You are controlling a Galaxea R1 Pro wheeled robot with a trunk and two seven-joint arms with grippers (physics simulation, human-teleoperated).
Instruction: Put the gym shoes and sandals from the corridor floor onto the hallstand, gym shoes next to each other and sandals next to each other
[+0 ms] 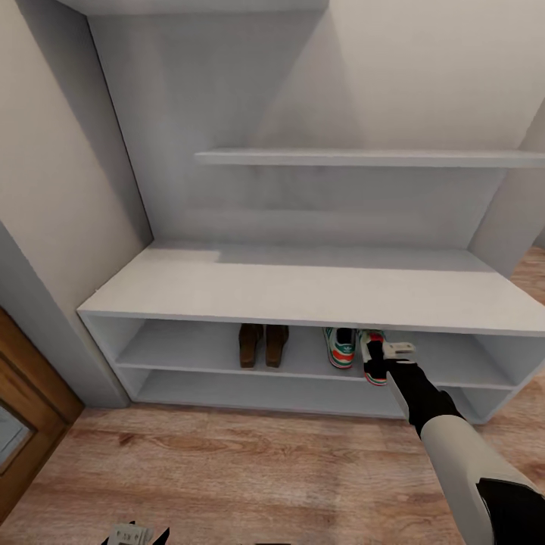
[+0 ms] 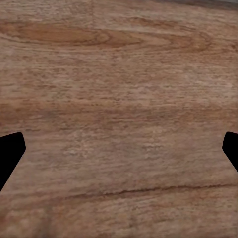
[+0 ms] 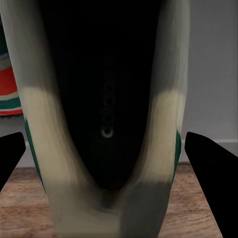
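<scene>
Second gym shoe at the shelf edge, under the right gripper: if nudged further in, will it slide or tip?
The gym shoe probably slides: it seems to sit flat on the hallstand shelf. Its heel overhangs the edge, so it may tip out. The open collar likely flexes under the right gripper.

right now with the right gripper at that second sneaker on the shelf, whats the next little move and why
Probably nudge the second gym shoe a little deeper onto the upper shoe shelf. Its heel overhangs the shelf's front edge, while the first gym shoe beside it and both sandals sit fully in. The right gripper is at that heel.

home corridor | hallstand point(image 1: 303, 284) w/ shoes | wood-plank floor point(image 1: 242, 469)
</scene>
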